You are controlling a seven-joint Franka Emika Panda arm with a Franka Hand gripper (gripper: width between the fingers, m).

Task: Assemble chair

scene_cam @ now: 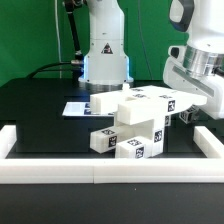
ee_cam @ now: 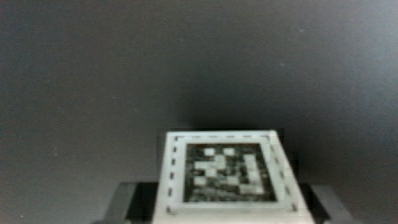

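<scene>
The chair parts are white blocks with black-and-white tags, stacked in a cluster (scene_cam: 138,122) mid-table, just behind the front rail. My gripper (scene_cam: 186,106) comes in from the exterior view's right and meets a small tagged block just beyond the cluster's upper right end. In the wrist view a white tagged block (ee_cam: 221,172) fills the space between my two dark fingers (ee_cam: 134,203). Both fingers lie against its sides, so the gripper (ee_cam: 222,206) is shut on it. The block's lower part runs out of the wrist view.
The marker board (scene_cam: 84,107) lies flat behind the cluster, toward the robot base (scene_cam: 105,50). White border rails run along the front (scene_cam: 110,175) and both sides (scene_cam: 8,140) of the black tabletop.
</scene>
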